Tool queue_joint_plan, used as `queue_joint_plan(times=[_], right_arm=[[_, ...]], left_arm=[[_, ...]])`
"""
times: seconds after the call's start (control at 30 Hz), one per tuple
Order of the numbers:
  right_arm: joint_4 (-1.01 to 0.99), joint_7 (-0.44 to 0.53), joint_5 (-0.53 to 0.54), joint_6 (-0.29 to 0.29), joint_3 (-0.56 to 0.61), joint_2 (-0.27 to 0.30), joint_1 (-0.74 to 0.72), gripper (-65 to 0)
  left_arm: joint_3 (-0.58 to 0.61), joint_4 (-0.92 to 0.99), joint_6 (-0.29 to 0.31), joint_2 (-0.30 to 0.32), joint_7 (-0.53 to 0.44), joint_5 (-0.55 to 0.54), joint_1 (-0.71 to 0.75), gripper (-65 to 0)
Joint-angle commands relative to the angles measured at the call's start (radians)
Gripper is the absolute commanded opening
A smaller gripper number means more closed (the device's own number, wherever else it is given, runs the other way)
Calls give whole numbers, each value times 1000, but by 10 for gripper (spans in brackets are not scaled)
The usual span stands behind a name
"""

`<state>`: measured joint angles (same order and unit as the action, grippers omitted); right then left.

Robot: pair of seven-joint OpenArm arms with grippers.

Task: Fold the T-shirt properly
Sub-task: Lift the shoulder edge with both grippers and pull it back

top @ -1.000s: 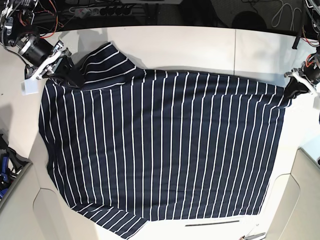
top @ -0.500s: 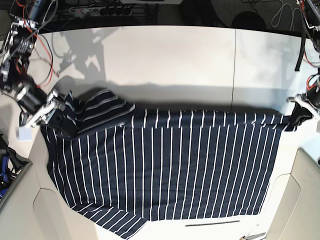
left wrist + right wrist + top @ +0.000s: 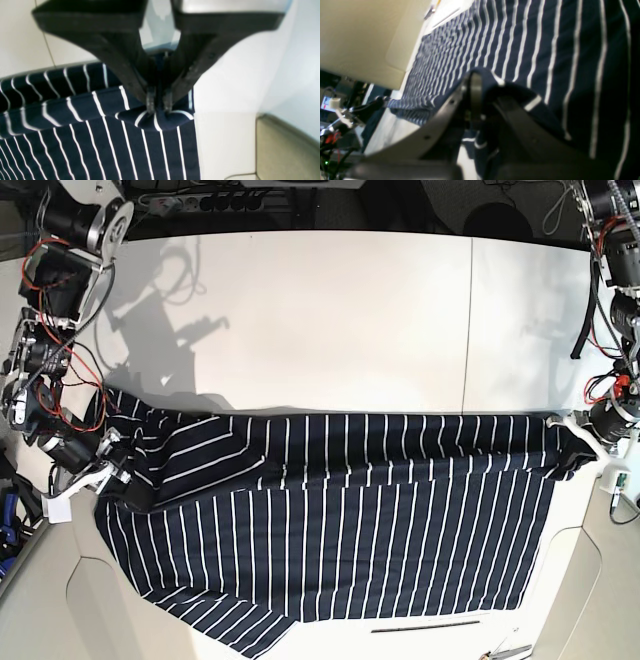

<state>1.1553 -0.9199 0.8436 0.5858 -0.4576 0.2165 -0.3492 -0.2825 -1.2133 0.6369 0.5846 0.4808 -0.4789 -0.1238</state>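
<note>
The navy T-shirt (image 3: 340, 550) with thin white stripes lies across the white table (image 3: 330, 320), its far edge lifted and drawn over the body as a fold. My left gripper (image 3: 577, 442) at the base view's right is shut on the shirt's far right corner; the left wrist view shows the fingertips (image 3: 150, 101) pinching a bunched hem of the T-shirt (image 3: 100, 140). My right gripper (image 3: 118, 470) at the base view's left is shut on the far left corner by the sleeve; in the right wrist view (image 3: 476, 100) striped T-shirt cloth (image 3: 520, 45) drapes over its fingers.
Beige padded panels sit at the front left (image 3: 60, 610) and front right (image 3: 600, 580) of the table. A thin dark strip (image 3: 425, 626) lies just in front of the shirt's near edge. Cables run along the arms at the left and right.
Both grippers have pulled the shirt's far edge toward the front, so the fold line has moved nearer and more bare table shows behind it. The left sleeve has come along with it.
</note>
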Motion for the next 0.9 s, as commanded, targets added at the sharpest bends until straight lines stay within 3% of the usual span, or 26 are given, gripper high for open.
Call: queue_joint_plan(times=[0.0,0.2,0.3,0.33,0.43,0.5,0.6,0.87], right_arm=[[-6,43,1,6,4,14,-39,-650],[-106,161,-95,6,57,13,-57,-650],[-134,215,-108,6,74,13,-57,-650],[-135,216,-109,6,76,13,-57,-587],[-135,209,-115,5,76,14,-57,-284],[-132,177,-115,5,75,17,-58,-194],[-107,99,-114,5,50,19,-57,-197],[8,-53,-47,5,-150,25,-52,-197]], left_arm=[[-2,11,-1,25,-30,-9,-35,-650],[4,142,-1,10,-53,-10,-99,-650],[4,150,-2,-9,-61,-10,-100,-566],[4,150,-1,-15,-60,-10,-100,-527],[4,150,-2,-24,-58,-23,-100,-428],[3,150,-16,-24,-51,-38,-101,-390],[-18,148,-50,-21,-13,-71,-101,-385],[-225,145,-23,-22,151,-216,-93,-385]])
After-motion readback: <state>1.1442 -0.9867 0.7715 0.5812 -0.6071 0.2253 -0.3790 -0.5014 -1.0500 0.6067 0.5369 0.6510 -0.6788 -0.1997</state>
